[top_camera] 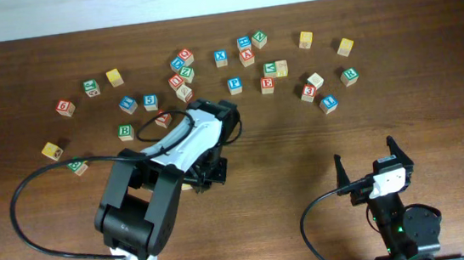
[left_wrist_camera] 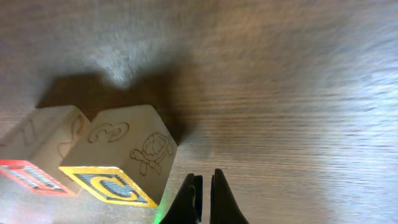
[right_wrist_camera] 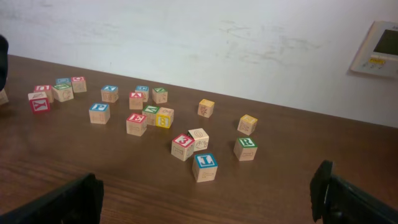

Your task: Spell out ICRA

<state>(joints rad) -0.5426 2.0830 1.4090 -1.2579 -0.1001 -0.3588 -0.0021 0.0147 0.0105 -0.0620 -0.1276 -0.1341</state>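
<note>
Left hand shut (jaws together, holding nothing), just beside yellow C cube. Red I cube side by side with it. Green R cube and red A cube among scattered cubes at far side of worktop. Right hand wide, empty.

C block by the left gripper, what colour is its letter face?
Yellow; the C block shows best from the left wrist.

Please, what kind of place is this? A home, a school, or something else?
Probably a robot lab or test room, not a home. Two robot arms stand at a wooden table strewn with alphabet blocks. Behind is a bare white wall with a small control panel.
</note>
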